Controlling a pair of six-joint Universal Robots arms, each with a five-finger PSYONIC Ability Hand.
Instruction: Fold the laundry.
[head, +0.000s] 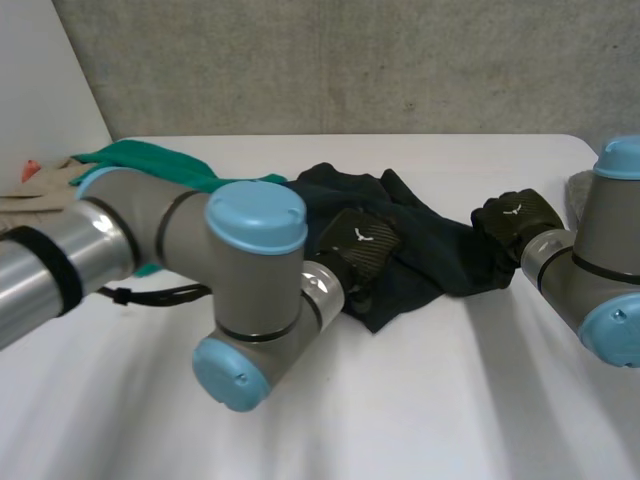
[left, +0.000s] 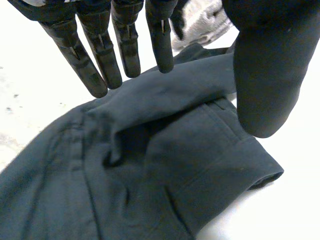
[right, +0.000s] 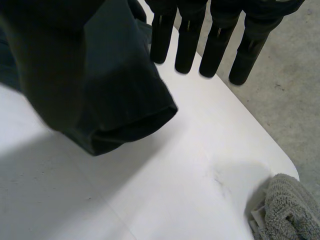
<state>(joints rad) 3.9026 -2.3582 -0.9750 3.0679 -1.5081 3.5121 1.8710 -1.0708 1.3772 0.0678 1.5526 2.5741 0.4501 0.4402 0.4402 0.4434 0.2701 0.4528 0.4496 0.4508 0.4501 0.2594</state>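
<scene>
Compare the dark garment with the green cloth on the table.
The dark garment is navy-black; the green cloth is bright green. The dark garment lies mid-table with the left robot hand over it and the right robot hand at its edge; the green cloth sits behind the left arm, touched by neither. Both lie crumpled, unfolded, on the white table.
</scene>
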